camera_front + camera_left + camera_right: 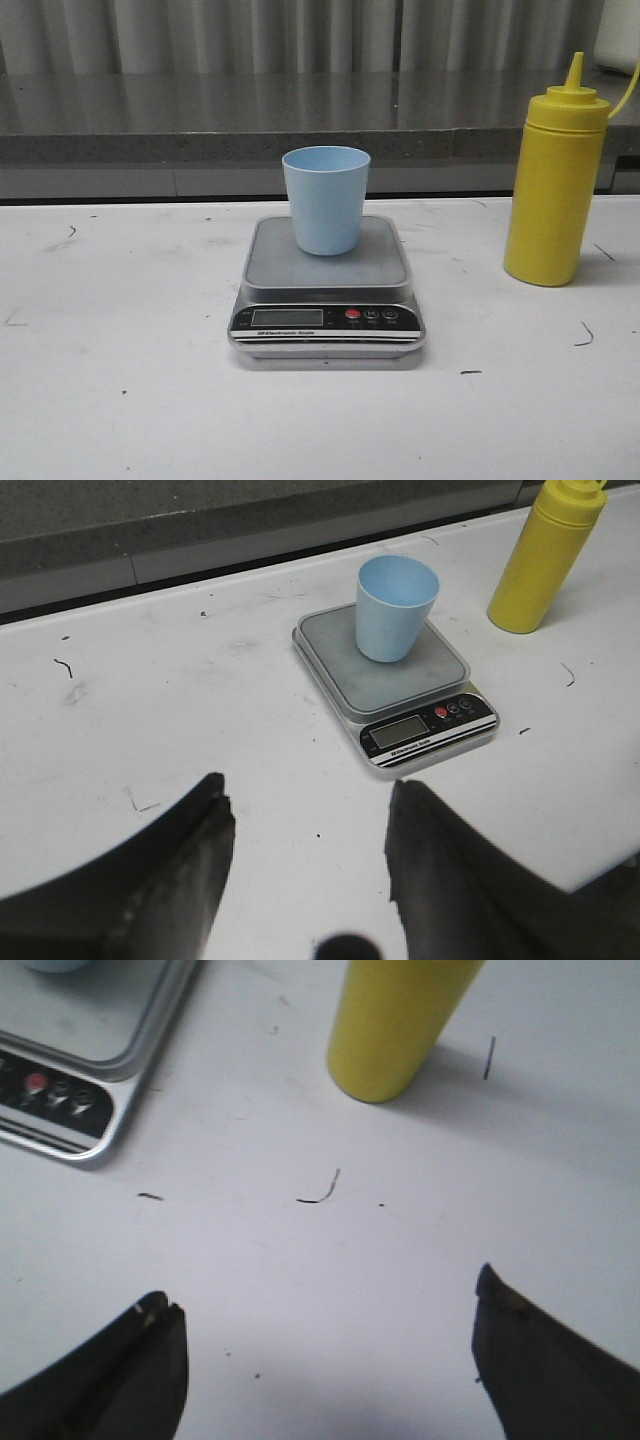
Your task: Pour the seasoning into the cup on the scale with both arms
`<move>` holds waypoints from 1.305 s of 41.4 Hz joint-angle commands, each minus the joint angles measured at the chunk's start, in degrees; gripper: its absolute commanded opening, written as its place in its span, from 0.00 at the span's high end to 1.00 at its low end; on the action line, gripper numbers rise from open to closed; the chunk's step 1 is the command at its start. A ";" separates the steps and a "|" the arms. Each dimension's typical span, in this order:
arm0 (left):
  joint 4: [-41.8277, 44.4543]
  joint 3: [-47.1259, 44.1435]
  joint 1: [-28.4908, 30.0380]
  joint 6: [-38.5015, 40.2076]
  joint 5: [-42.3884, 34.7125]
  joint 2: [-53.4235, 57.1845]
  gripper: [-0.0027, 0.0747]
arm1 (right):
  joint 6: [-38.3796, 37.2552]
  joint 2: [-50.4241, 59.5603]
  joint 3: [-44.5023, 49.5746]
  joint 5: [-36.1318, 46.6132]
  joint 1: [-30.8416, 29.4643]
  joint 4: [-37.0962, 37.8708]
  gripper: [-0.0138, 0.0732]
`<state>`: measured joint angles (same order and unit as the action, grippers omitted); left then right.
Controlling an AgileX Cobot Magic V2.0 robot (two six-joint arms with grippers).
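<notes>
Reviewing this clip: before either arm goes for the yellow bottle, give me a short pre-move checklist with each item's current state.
1. Cup upright on the scale platform: ok.
2. Seasoning bottle upright on the table, apart from the scale, on the robot's right: ok.
3. Bottle's nozzle cap on: ok; whether the tip is open: cannot tell.
4. Right gripper open, nothing between its fingers, bottle ahead of it: ok.
5. Left gripper open and empty, cup and scale ahead of it: ok.
6. Scale powered and zeroed: cannot tell, display unreadable.
</notes>
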<state>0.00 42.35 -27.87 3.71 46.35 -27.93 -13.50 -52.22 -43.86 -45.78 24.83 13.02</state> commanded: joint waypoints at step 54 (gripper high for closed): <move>-0.65 1.37 0.10 0.12 -3.41 -0.27 0.79 | 8.14 29.74 0.28 -8.06 -1.82 -7.52 0.67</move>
<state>0.00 42.35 -27.87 3.71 46.35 -27.93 -5.89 -22.11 -42.24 -57.55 23.47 5.36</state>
